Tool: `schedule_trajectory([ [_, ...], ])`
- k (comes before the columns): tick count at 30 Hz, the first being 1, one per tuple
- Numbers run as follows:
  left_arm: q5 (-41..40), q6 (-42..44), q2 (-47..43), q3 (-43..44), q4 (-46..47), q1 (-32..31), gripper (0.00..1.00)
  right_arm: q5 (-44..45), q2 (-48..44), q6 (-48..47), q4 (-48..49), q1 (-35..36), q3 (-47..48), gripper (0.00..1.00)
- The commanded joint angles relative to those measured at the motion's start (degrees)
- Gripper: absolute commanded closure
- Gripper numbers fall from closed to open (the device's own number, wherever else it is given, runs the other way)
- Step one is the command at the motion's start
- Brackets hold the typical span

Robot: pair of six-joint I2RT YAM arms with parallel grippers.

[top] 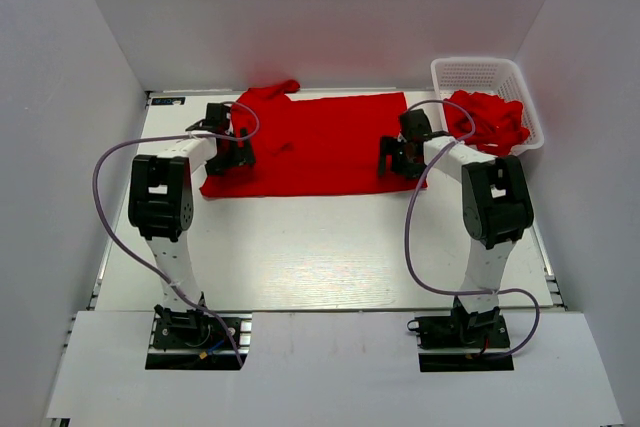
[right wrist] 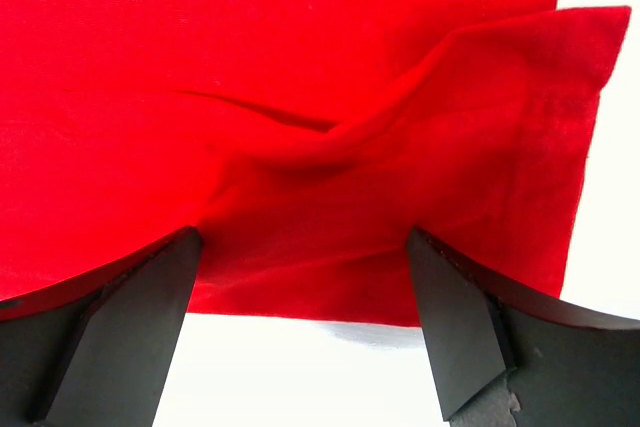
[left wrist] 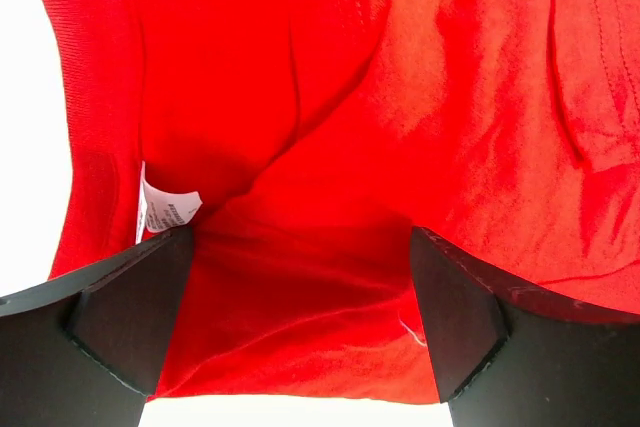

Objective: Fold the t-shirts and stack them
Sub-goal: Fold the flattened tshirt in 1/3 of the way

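A red t-shirt (top: 320, 142) lies spread flat across the far middle of the table, one sleeve sticking out at the back left. My left gripper (top: 232, 159) is open over its left end; in the left wrist view the cloth (left wrist: 330, 197) with a small white neck label (left wrist: 163, 207) lies between the spread fingers (left wrist: 130, 312). My right gripper (top: 395, 162) is open over the shirt's right near edge; the right wrist view shows a raised fold of the cloth (right wrist: 400, 177) between its fingers (right wrist: 450, 327). More red shirts (top: 487, 119) are bunched in the basket.
A white mesh basket (top: 470, 72) stands at the back right corner, next to the right arm. White walls close in the table on three sides. Purple cables loop from both arms over the near half of the table (top: 320, 247).
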Motion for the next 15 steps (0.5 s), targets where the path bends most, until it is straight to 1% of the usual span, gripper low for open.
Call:
schedule_trajectory([
  [1, -0.78, -1.17, -0.47, -3.42, -3.19, 0.91, 0.0, 0.66, -0.27, 0.45, 0.28, -0.37, -1.63, 0.1],
  [4, -1.32, -1.69, -3.89, -8.16, -3.2, 0.91, 0.0, 0.4, -2.37, 1.77, 0.98, -0.37, -5.4, 0.1],
  [5, -0.8, -3.09, -6.86, -11.48, -3.2, 0.91, 0.0, 0.48, -2.91, 3.08, 1.41, -0.37, -7.42, 0.1],
  [7, -0.79, -5.11, -9.95, -15.27, -3.9, 0.91, 0.0, 0.57, -6.32, 4.05, 2.81, -0.19, -11.11, 0.1],
  [8, -0.18, -7.04, -11.53, -19.04, -4.68, 0.91, 0.0, 0.31, -7.13, 5.1, 3.17, -0.28, -14.0, 0.1],
  [10, -0.17, -9.07, -16.28, -22.83, -6.79, 0.91, 0.0, 0.48, -10.98, 5.81, 3.79, -0.19, -17.97, 0.1],
  [11, -1.04, -10.73, -17.86, -26.16, -7.58, 0.91, 0.0, 0.48, -11.87, 6.51, 3.97, 0.07, -20.51, 0.1],
  [15, -4.04, -15.31, -25.25, -31.98, -14.43, -0.41, 0.0, -0.48, -18.37, 7.57, 3.97, 0.42, -29.29, 0.1],
])
